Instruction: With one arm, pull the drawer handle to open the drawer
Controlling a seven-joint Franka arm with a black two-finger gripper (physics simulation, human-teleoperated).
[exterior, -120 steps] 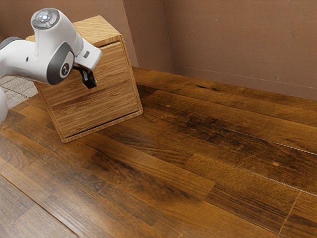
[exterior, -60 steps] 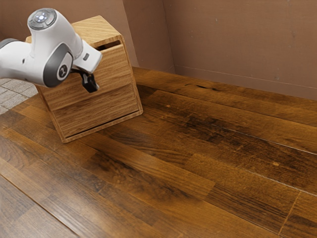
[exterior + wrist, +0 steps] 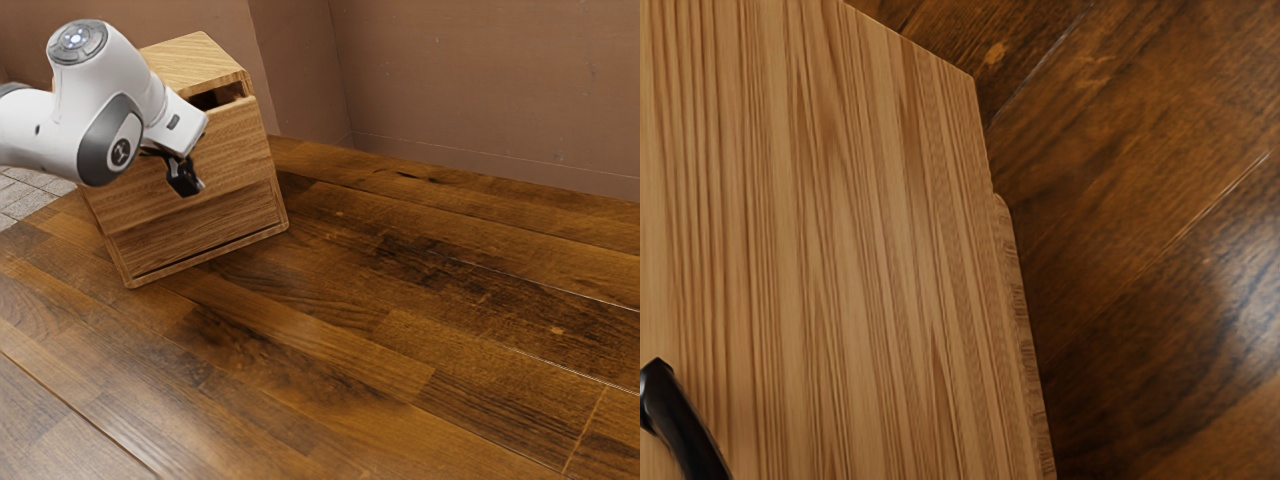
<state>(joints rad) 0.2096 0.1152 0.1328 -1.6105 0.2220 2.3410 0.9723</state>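
- Against the frame from half a second before, the upper drawer [image 3: 228,140] had slid further out of the cabinet [image 3: 190,55]. The dark gap behind its front at the top had widened.
- My gripper [image 3: 184,181] had drawn back with it, toward the exterior camera.
- The fingers stood narrow, pinched on the black drawer handle [image 3: 673,425] at the drawer's front.
- I counted one white arm [image 3: 95,115], one oak-coloured cabinet, two drawers and one handle in sight.
- The lower drawer [image 3: 200,225] sat flush in the cabinet.
- The cabinet stood tilted in frame near the exterior view's upper left, on dark, worn wooden planks [image 3: 400,330].
- Plain brownish walls [image 3: 480,70] met in a corner behind it, and grey tiles [image 3: 25,195] edged the planks at the exterior view's left.
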